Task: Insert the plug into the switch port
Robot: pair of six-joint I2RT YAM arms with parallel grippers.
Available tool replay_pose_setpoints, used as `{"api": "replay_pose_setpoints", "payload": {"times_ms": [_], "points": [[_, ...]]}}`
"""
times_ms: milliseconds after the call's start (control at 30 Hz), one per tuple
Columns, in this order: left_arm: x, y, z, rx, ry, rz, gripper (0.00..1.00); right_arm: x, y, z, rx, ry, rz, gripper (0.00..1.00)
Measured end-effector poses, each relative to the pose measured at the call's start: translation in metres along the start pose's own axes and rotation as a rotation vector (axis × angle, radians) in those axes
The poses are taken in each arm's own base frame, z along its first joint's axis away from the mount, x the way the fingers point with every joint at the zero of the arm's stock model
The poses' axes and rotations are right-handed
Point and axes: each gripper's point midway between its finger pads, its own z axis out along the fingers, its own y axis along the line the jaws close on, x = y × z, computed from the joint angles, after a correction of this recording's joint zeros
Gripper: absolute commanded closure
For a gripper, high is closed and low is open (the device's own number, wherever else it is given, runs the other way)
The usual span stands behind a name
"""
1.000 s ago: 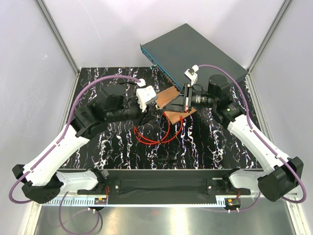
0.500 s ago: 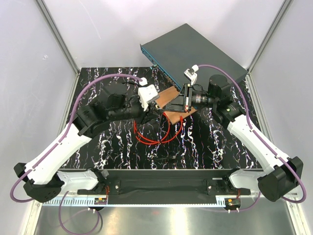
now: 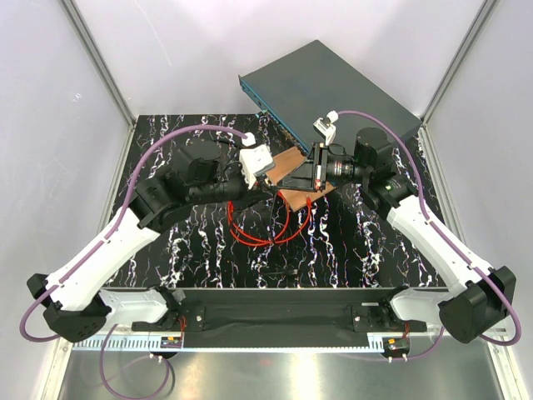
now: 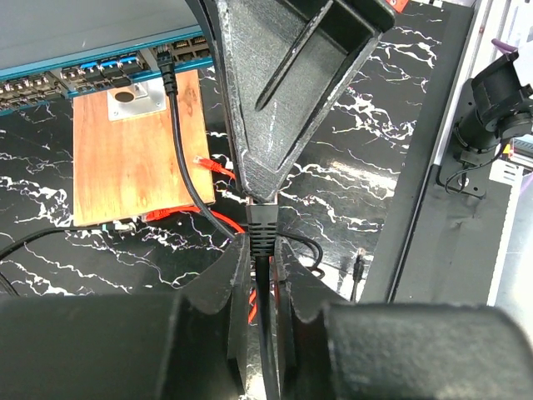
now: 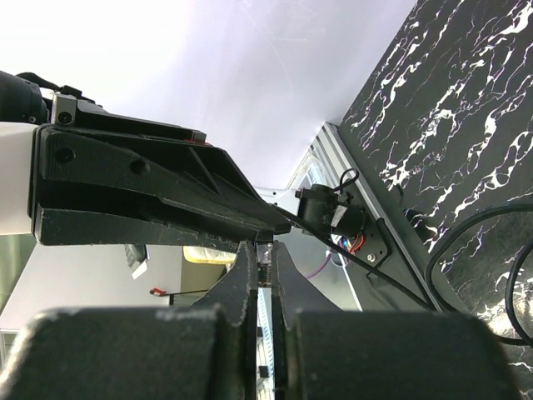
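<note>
Top view: the switch (image 3: 333,83) is set at the table's far edge, and the red cable (image 3: 266,233) is looped between the arms.
Left wrist: the left gripper (image 4: 261,246) is closed around the black cable (image 4: 261,229). The plug (image 4: 206,162) is between the two grippers' fingertips, near the switch port (image 4: 100,73) row.
Right wrist: the right gripper (image 5: 262,254) is pressed shut at that cable's end, but a hold cannot be confirmed.
Advice: the black cable should be released and the plug grasped squarely.
Writing: none can be read.

Nothing readable on any of my feeds. Switch (image 3: 333,83): teal face and port row show in left wrist view, but any print beside ports is too small for me to make out. Small module on near rail (image 3: 172,339): too blurred to read any marking. Right wrist view: background clutter only, no lettering I can read.
</note>
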Motion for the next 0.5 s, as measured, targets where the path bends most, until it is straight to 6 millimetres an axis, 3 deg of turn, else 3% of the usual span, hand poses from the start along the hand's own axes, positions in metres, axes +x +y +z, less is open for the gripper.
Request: {"api": "replay_pose_setpoints", "payload": {"times_ms": [33, 67, 100, 133, 167, 233, 367, 500], "points": [[0.0, 0.0, 0.0, 0.0, 0.0, 0.001, 1.0, 0.0, 0.0, 0.0, 0.0, 0.0, -0.001, 0.99], [0.001, 0.0, 0.0, 0.002, 0.0, 0.002, 1.0, 0.0, 0.0, 0.0, 0.0, 0.0, -0.001, 0.86], [0.001, -0.001, 0.001, 0.005, -0.002, 0.003, 1.0, 0.0, 0.0, 0.0, 0.001, -0.001, 0.0, 0.69], [0.002, -0.001, 0.001, 0.007, -0.002, 0.003, 1.0, 0.0, -0.001, 0.0, 0.005, 0.001, 0.004, 0.38], [0.004, -0.002, 0.001, 0.009, 0.004, 0.0, 1.0, 0.001, -0.002, 0.0, 0.008, 0.002, 0.004, 0.26], [0.006, -0.003, 0.001, 0.015, 0.013, -0.009, 1.0, 0.001, -0.005, -0.001, 0.022, 0.002, -0.015, 0.13], [0.009, -0.005, 0.003, 0.015, 0.024, -0.064, 1.0, -0.012, -0.009, -0.007, 0.087, -0.038, -0.068, 0.09], [0.016, -0.003, 0.013, -0.003, 0.057, -0.154, 1.0, -0.036, 0.001, -0.026, 0.165, -0.137, -0.175, 0.07]]}}
